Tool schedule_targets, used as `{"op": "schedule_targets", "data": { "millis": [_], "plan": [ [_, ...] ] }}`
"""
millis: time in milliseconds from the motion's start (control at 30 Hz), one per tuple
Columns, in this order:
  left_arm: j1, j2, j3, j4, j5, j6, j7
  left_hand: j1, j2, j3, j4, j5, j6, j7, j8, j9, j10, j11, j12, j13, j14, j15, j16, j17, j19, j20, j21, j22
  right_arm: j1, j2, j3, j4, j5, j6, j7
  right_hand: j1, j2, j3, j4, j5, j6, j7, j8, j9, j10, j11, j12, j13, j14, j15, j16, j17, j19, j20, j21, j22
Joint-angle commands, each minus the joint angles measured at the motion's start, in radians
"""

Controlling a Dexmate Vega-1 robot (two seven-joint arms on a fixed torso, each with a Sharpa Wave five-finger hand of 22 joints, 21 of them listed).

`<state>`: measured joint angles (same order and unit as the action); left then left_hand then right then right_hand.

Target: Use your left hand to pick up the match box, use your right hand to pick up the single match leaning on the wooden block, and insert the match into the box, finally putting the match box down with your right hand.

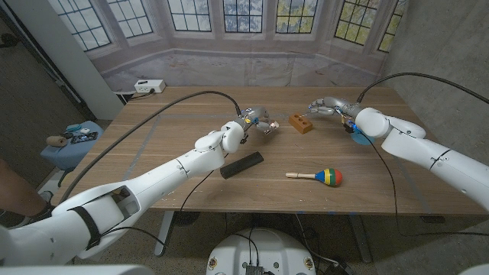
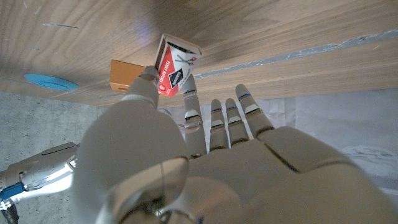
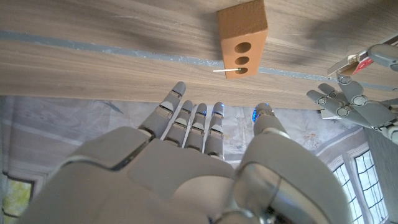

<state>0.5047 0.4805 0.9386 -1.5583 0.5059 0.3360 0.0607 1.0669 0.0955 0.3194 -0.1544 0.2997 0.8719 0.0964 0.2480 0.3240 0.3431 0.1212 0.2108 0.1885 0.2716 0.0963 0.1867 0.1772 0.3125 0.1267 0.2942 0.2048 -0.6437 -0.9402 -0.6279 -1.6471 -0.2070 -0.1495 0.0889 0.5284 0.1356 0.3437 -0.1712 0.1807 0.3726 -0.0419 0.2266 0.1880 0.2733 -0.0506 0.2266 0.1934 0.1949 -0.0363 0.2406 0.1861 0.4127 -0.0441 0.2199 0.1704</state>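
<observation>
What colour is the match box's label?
Red and white on the match box, clearest in the left wrist view.

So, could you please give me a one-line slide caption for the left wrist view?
Left robot hand pinches the red-and-white match box above the wooden table, orange wooden block beyond.

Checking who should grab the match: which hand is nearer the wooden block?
Right. The right hand hovers just beside the block, open, fingers towards it. The left hand is a little farther off on the block's other side, holding the match box.
</observation>
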Motion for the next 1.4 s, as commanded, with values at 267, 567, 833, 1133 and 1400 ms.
{"op": "schedule_targets", "data": {
  "millis": [267, 567, 833, 1133, 1400],
  "plan": [
    [-0.013, -0.018, 0.012, 0.024, -0.002, -0.008, -0.004, -0.004, -0.002, 0.0, -0.001, 0.005, 0.005, 0.0, 0.004, 0.007, 0.004, -0.003, 0.0, 0.002, 0.002, -0.01, 0.002, 0.003, 0.001, -0.013, 0.008, 0.001, 0.063, 0.026, -0.05, 0.075, -0.217, 0.08, -0.017, 0.047, -0.008, 0.008, -0.003, 0.001, 0.047, -0.008, 0.011, 0.005, 0.047, -0.001, 0.011, 0.005, 0.056, -0.063, 0.012, 0.002, 0.055, -0.014, 0.011, 0.002],
    [-0.012, -0.017, 0.01, 0.023, -0.011, -0.016, -0.004, -0.006, -0.003, 0.0, 0.0, 0.005, 0.005, -0.002, 0.003, 0.009, 0.005, -0.004, 0.0, 0.002, 0.002, -0.011, 0.002, 0.003, 0.001, -0.013, 0.008, 0.001, 0.094, 0.05, -0.063, 0.119, -0.269, 0.104, -0.013, 0.052, -0.011, 0.006, -0.001, 0.0, 0.053, -0.006, 0.01, 0.005, 0.051, -0.001, 0.009, 0.005, 0.064, -0.065, 0.012, 0.002, 0.063, -0.015, 0.011, 0.002],
    [-0.005, 0.0, -0.002, 0.008, -0.024, -0.025, -0.011, -0.007, -0.003, 0.0, 0.0, 0.005, 0.002, -0.004, 0.002, 0.011, 0.005, -0.005, -0.001, 0.002, 0.002, -0.012, 0.002, 0.003, 0.0, -0.014, 0.008, 0.0, 0.119, 0.067, -0.082, 0.14, -0.325, 0.112, -0.018, 0.059, -0.015, 0.004, 0.0, 0.0, 0.064, -0.01, 0.01, 0.005, 0.063, -0.005, 0.009, 0.005, 0.081, -0.067, 0.016, 0.003, 0.08, -0.014, 0.013, 0.003],
    [0.002, 0.015, -0.01, -0.002, -0.028, -0.038, -0.012, -0.009, -0.002, 0.001, 0.0, 0.005, 0.004, -0.006, 0.002, 0.013, 0.005, -0.008, -0.002, 0.002, 0.003, -0.013, 0.002, 0.003, 0.0, -0.014, 0.008, 0.0, 0.139, 0.071, -0.106, 0.152, -0.404, 0.14, -0.036, 0.093, -0.024, 0.006, -0.006, 0.001, 0.111, -0.026, 0.018, 0.006, 0.109, -0.02, 0.015, 0.006, 0.12, -0.077, 0.022, 0.003, 0.116, -0.018, 0.017, 0.003],
    [0.009, 0.021, -0.016, -0.011, -0.028, -0.046, -0.009, -0.009, -0.002, 0.002, 0.0, 0.005, 0.005, -0.006, 0.002, 0.016, 0.008, -0.009, -0.001, 0.002, 0.004, -0.014, 0.002, 0.003, 0.0, -0.017, 0.009, 0.0, 0.142, 0.072, -0.108, 0.169, -0.438, 0.165, -0.07, 0.138, -0.039, 0.007, -0.008, -0.001, 0.171, -0.053, 0.027, 0.006, 0.165, -0.047, 0.021, 0.005, 0.158, -0.097, 0.026, 0.003, 0.148, -0.03, 0.017, 0.004]
  ]
}}
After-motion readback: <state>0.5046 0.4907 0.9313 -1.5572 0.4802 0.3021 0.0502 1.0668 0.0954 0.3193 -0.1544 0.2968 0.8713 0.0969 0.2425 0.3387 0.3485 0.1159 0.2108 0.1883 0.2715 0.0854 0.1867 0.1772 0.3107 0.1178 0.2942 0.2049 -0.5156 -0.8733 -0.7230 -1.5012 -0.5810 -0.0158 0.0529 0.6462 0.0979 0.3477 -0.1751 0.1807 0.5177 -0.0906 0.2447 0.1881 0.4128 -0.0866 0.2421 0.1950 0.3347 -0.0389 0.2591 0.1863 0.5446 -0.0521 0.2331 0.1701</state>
